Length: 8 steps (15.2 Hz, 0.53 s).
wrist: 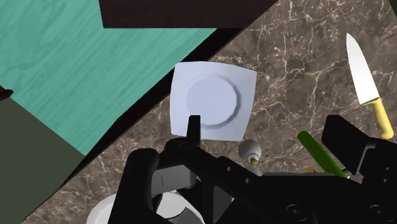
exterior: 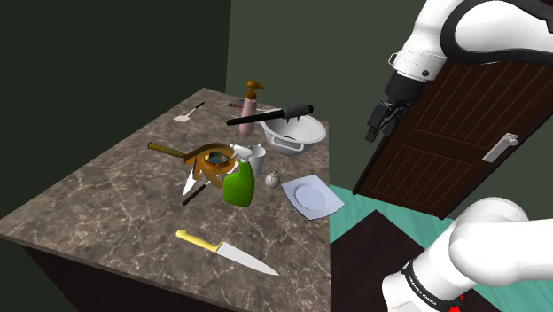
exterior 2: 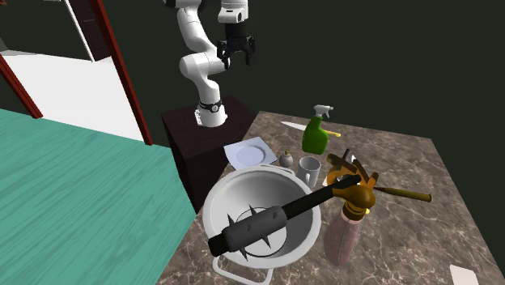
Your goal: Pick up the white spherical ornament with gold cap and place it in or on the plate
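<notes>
At centre frame in the shoulder view, a green spray bottle stands on the marble table. Just right of it lies the white spherical ornament, beside the square white plate. At upper right the gripper hangs with its jaws apart, holding nothing.

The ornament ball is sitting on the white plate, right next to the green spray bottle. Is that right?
Not quite. The ornament ball is not on the plate. It sits on the table just beside the plate, as the shoulder view shows. It is indeed right next to the green spray bottle.
</notes>
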Each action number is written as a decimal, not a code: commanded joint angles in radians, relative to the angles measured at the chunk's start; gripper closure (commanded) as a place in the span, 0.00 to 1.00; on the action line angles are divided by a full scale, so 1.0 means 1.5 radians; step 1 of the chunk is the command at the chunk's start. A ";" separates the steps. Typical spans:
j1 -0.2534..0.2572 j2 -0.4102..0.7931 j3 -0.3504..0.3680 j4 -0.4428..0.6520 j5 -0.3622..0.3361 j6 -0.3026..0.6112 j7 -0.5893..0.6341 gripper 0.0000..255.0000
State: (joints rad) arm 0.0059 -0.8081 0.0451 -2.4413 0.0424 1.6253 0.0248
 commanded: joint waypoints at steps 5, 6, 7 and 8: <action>0.011 0.051 0.026 -0.040 -0.004 0.110 0.000 0.00; 0.013 0.067 0.032 -0.047 -0.005 0.138 0.000 0.00; 0.015 0.084 0.039 -0.054 -0.007 0.165 0.001 0.00; 0.017 0.101 0.045 -0.059 -0.009 0.193 0.002 0.00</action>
State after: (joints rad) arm 0.0288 -0.6757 0.1050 -2.5192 0.0325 1.8732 0.0286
